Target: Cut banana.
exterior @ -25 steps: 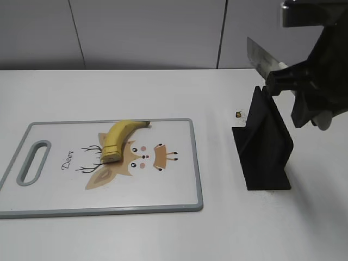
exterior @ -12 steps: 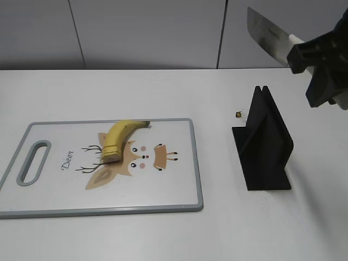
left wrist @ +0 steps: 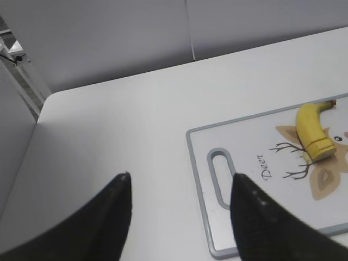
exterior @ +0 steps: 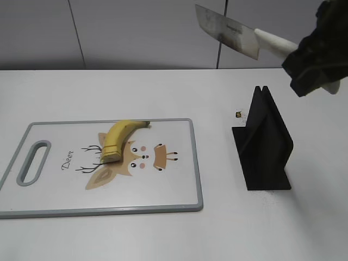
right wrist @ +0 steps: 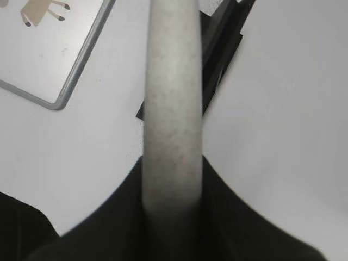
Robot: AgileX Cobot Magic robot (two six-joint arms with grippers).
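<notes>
The banana lies on the cutting board, over the upper part of the deer drawing that is printed there. Its blunt cut end points toward the near edge of the board, and its small dark stem tip points toward the far right corner. It lies flat, and no gripper touches it.

The board is white with a grey rim and has a long handle hole on its left side. It rests on the white table. In the left wrist view, the left gripper hangs over the bare table beside the handle end of the board. Its two dark fingers are spread apart, with nothing between them.

To the right of the board, well apart from it, a black knife stand stands upright. A tiny dark object lies just beside its far left corner.

Higher up, the right gripper is closed on the white handle of the knife. The wide blade points to the left and is raised in the air, above the stand and to its left. In the right wrist view, the handle runs straight out from between the dark jaws, with the stand below it.
</notes>
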